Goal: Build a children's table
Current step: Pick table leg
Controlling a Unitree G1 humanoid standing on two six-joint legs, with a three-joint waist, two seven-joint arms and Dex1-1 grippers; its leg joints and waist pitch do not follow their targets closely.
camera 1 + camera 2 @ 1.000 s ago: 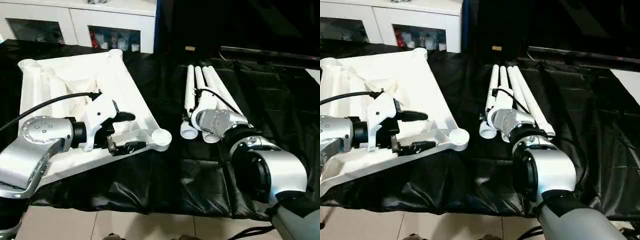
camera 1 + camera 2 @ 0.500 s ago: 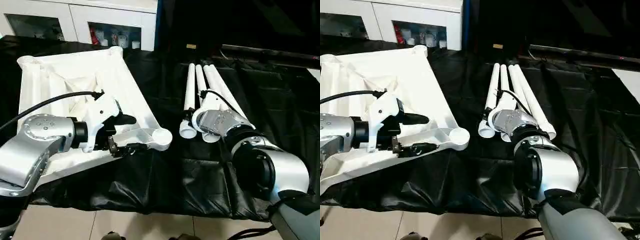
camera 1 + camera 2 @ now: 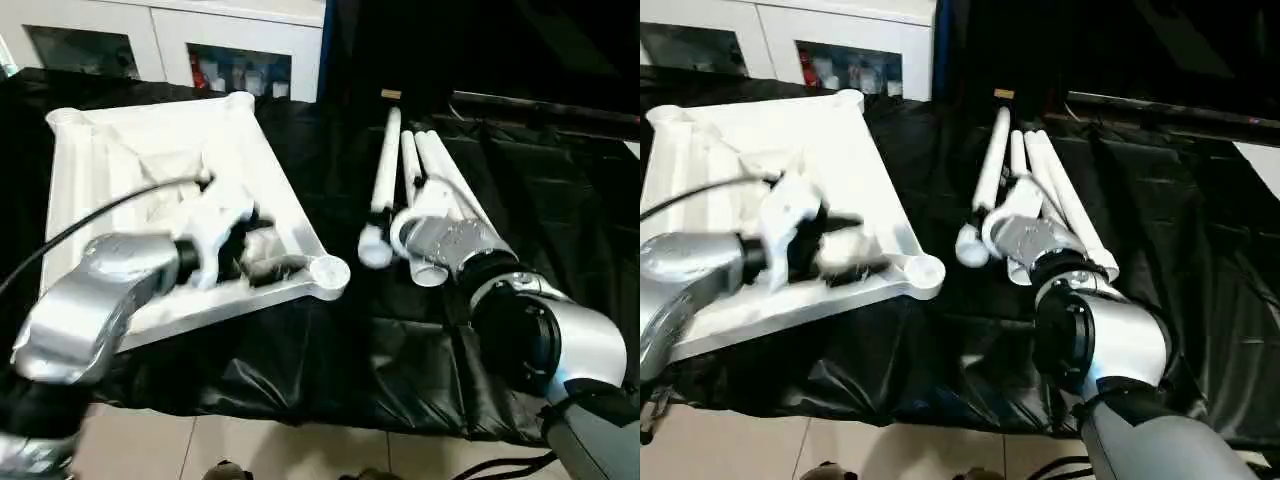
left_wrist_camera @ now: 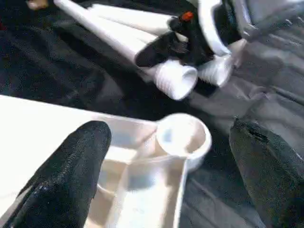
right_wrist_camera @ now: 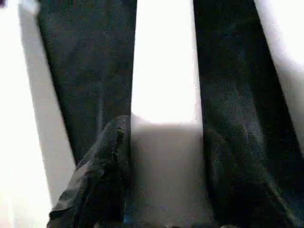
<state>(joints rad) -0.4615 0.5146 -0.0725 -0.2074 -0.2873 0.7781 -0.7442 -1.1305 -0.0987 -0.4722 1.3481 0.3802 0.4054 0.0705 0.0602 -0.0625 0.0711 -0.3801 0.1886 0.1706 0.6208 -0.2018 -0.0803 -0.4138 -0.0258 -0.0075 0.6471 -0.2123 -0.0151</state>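
Your right gripper [image 5: 164, 190] is clamping a white leg [image 3: 381, 175] beside the other legs [image 3: 440, 190]; your left gripper [image 4: 171, 166], fingers apart, is hovering over the tabletop's [image 3: 110, 160] near corner socket [image 4: 183, 137].

A table [image 3: 330, 370] draped in wrinkled black cloth [image 3: 560, 200]. On its left lies a white plastic tabletop [image 3: 150, 160], underside up, with a round socket [image 3: 328, 272] at its near corner. To the right, well apart from it, white tubular legs [image 3: 445, 190] lie side by side, running front to back.
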